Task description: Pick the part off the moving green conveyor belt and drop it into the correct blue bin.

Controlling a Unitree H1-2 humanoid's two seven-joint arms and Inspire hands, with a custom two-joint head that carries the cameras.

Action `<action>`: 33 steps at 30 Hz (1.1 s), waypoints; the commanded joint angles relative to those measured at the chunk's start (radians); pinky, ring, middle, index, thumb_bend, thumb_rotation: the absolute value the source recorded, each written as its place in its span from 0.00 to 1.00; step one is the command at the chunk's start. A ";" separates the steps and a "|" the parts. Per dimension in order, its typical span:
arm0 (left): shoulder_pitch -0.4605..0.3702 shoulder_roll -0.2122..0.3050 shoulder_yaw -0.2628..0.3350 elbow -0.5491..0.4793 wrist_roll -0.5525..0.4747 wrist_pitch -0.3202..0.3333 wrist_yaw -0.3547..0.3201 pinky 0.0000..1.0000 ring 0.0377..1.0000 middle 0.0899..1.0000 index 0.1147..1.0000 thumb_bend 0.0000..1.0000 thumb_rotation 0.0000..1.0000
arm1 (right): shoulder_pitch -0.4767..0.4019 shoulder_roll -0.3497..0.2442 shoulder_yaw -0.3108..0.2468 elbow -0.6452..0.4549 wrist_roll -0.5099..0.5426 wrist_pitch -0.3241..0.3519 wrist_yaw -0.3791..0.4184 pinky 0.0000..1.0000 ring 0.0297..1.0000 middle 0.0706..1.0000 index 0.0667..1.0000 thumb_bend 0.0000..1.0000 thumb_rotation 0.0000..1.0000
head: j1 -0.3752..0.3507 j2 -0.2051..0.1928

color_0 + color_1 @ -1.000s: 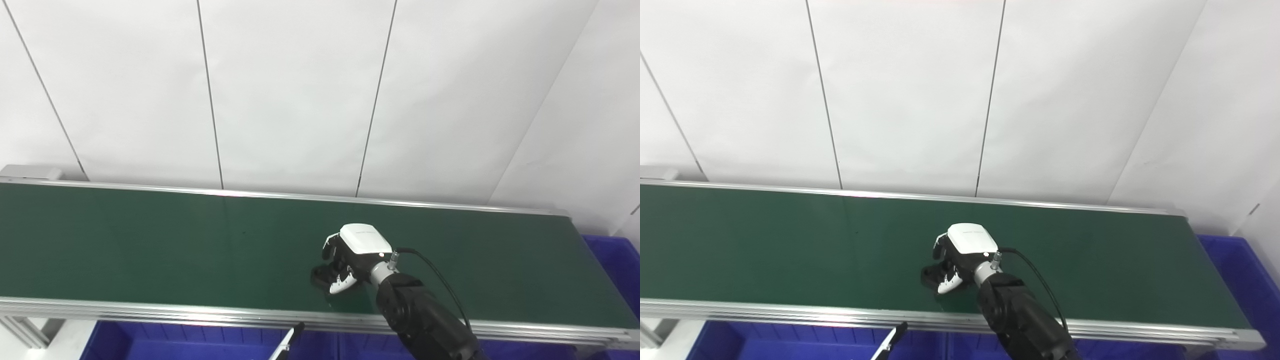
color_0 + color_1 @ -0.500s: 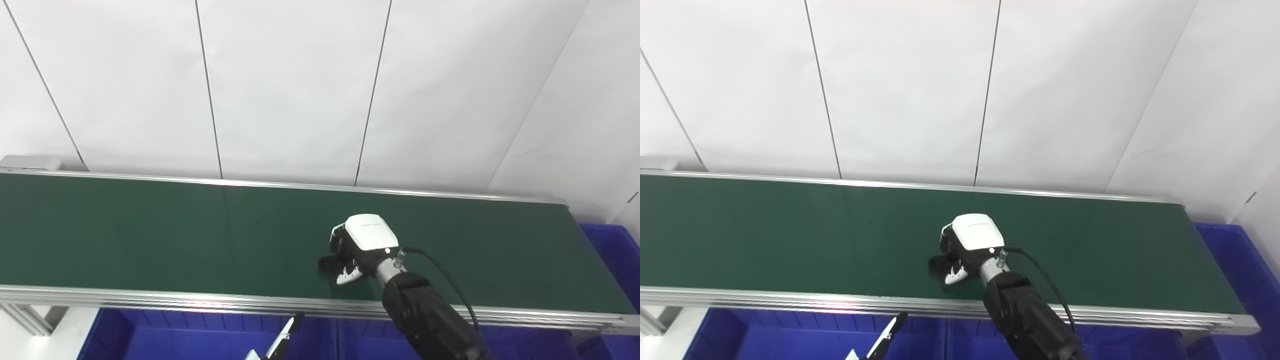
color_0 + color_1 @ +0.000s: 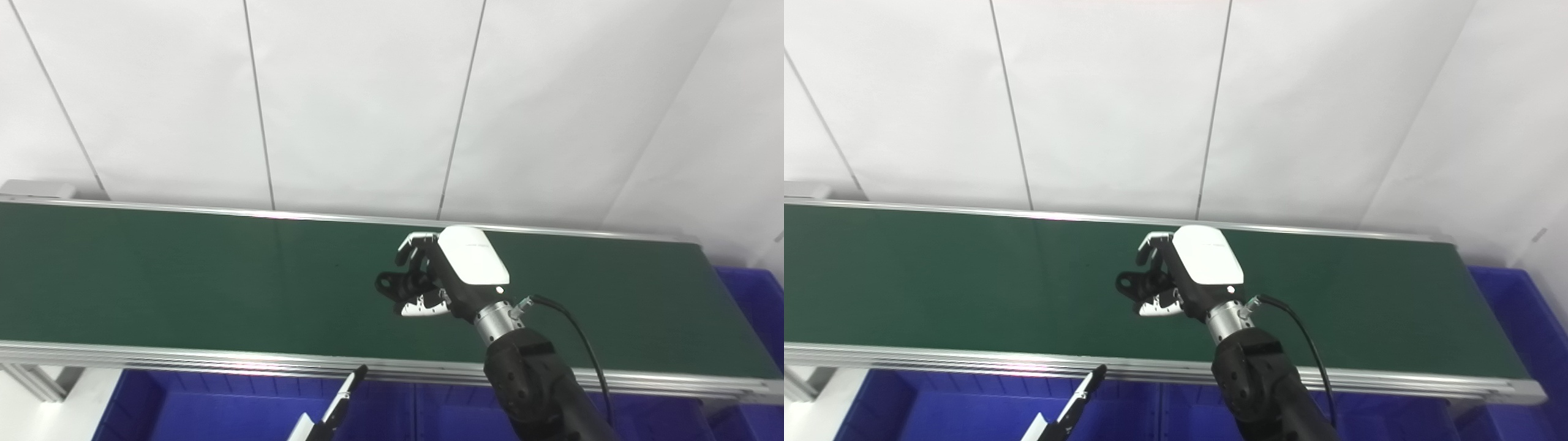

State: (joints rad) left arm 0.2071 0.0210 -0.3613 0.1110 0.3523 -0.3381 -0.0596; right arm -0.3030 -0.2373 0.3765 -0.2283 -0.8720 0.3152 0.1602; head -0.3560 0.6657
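Observation:
My right hand (image 3: 447,278) hangs above the middle of the green conveyor belt (image 3: 184,282). Its fingers are closed on a small black part (image 3: 392,284) with a round eye at its left end; the part is clear of the belt. The hand and the part (image 3: 1134,283) also show in the right eye view. Of my left hand only a thin black and white tip (image 3: 334,410) shows at the bottom edge, over a blue bin; whether it is open or shut cannot be told.
Blue bins (image 3: 214,416) stand below the belt's near rail along the bottom edge. Another blue bin (image 3: 750,294) stands past the belt's right end. A white panelled wall rises behind the belt.
My right hand has closed on the black part and lifted it off the belt, moving up and slightly away from the near rail. The camera has also shifted a little.

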 commanded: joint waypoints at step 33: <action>-0.037 -0.030 0.046 -0.136 -0.046 0.138 -0.003 0.95 0.98 0.99 0.98 0.69 0.95 | 0.397 -0.086 -0.082 0.200 0.076 -0.051 -0.064 0.24 0.31 0.43 0.46 0.52 0.00 | 0.154 0.115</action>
State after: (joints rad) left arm 0.1714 0.0012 -0.3159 0.0114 0.3037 -0.1807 -0.0800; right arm 0.1090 -0.3111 0.2904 -0.0123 -0.7782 0.2734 0.1016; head -0.2025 0.7793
